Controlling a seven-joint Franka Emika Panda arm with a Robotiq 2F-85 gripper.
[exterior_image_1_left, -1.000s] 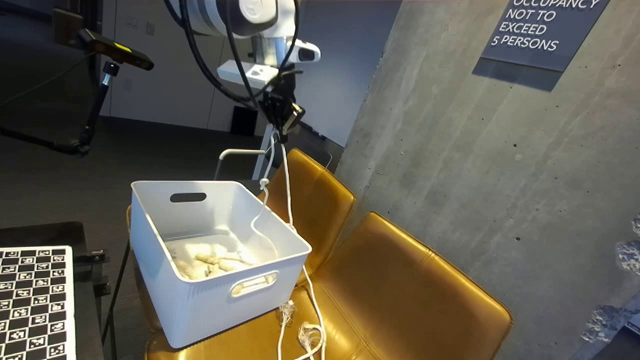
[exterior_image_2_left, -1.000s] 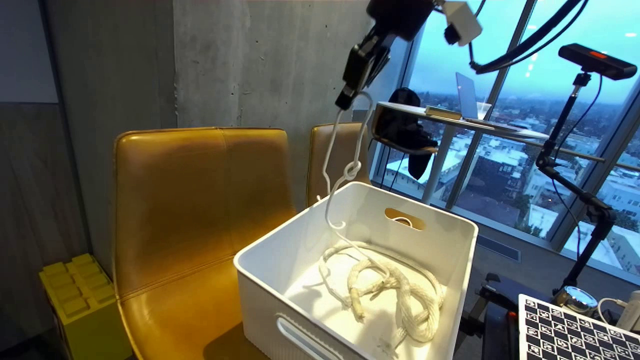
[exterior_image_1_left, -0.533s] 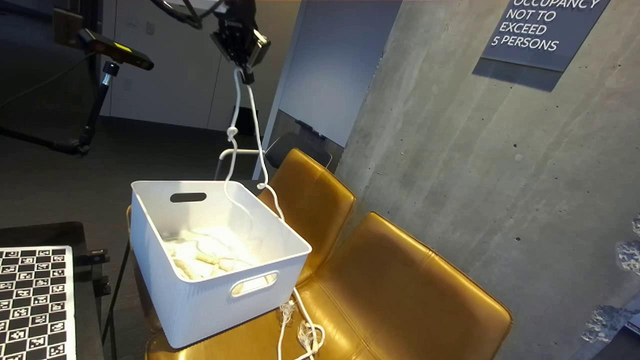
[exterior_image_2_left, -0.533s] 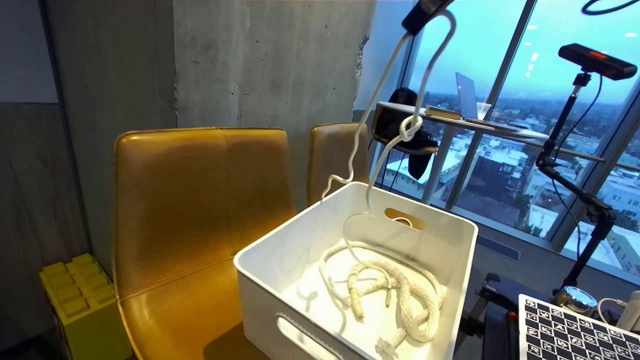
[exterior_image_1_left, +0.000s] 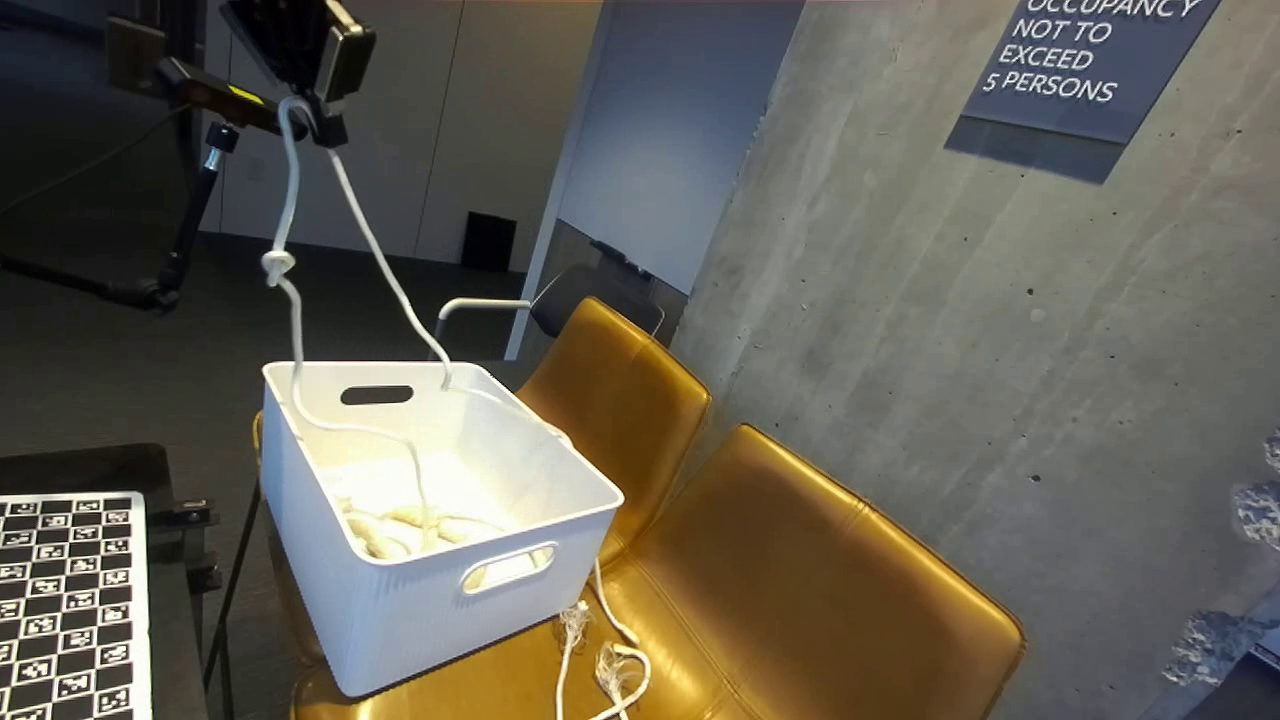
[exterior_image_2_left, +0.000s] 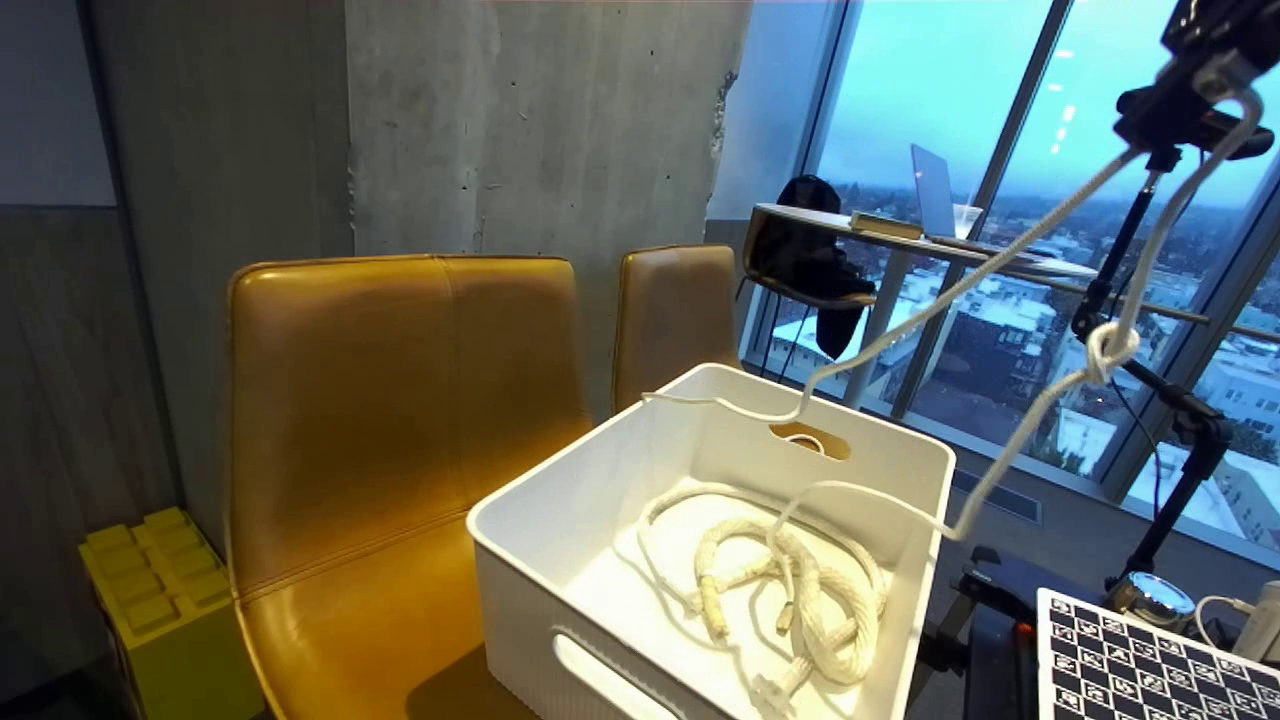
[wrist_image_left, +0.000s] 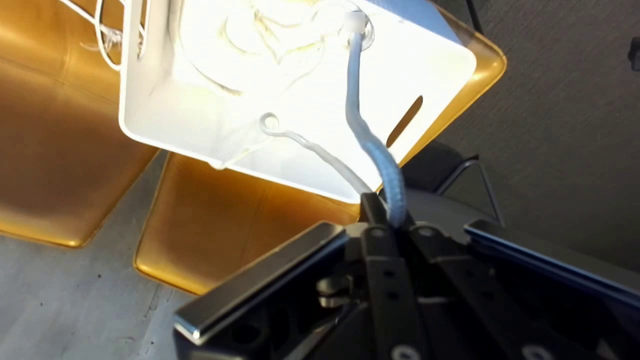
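In an exterior view, a big gray wall (exterior_image_1_left: 900, 350) stands at the right of the frame, with gold chairs (exterior_image_1_left: 830, 580) next to it. A white bin (exterior_image_1_left: 430, 630) sits on them at the lower left. At the upper left, the black gripper (exterior_image_1_left: 320, 118) is pinched tight on a thin white rope (exterior_image_1_left: 291, 180), which hangs down into the bin in 2 strands, the left with a small knot (exterior_image_1_left: 278, 264).

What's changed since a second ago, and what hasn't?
The hand has swung away from the concrete wall, carrying the knotted white rope; one strand, earlier outside the bin, now sags into it. The hand still grips the rope; nothing was let go. The bin and golden chairs stayed put.
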